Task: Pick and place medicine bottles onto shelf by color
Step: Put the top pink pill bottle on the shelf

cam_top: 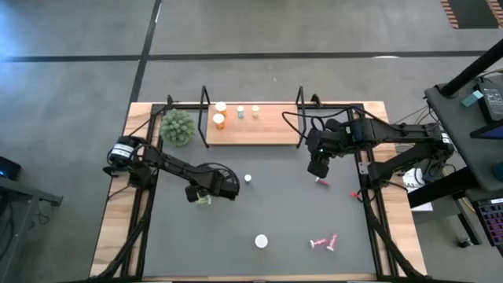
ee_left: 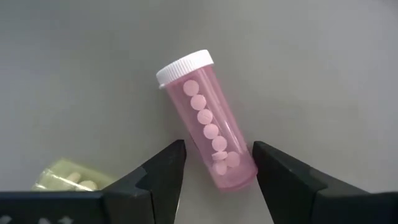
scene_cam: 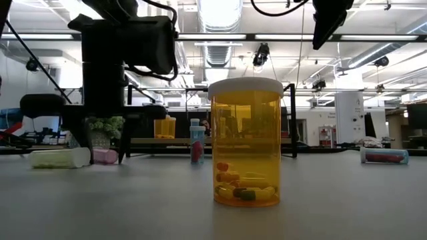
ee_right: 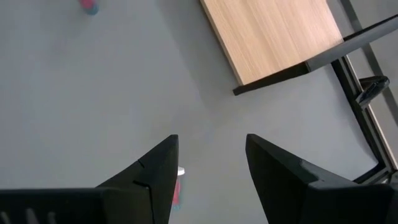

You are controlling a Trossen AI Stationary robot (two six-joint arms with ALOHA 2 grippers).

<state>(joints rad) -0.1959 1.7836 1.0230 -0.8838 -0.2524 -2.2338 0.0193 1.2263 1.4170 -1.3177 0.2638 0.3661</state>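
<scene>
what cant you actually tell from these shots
- Left gripper: open around the lying pink bottle; contact can't be told in the wrist view, and the arm covers the bottle in the high view.
- Yellow-green bottle: cut off by the left wrist view's finger.
- Bottles on the shelf: too small in the high view to count their pills.
- Right gripper: open, a pink bottle mostly hidden behind its finger.

A dark grey mat [cam_top: 275, 212] covers a light wooden table [cam_top: 114, 228]. At its far edge stands a light wooden shelf board with black wire end frames [cam_top: 271, 126], carrying two orange bottles [cam_top: 219, 120] and two smaller bottles [cam_top: 240, 112]. A green spiky plant ball [cam_top: 178, 126] sits beside it. Pink bottles [cam_top: 324, 242] and white-capped bottles [cam_top: 261, 241] lie scattered on the mat.
</scene>
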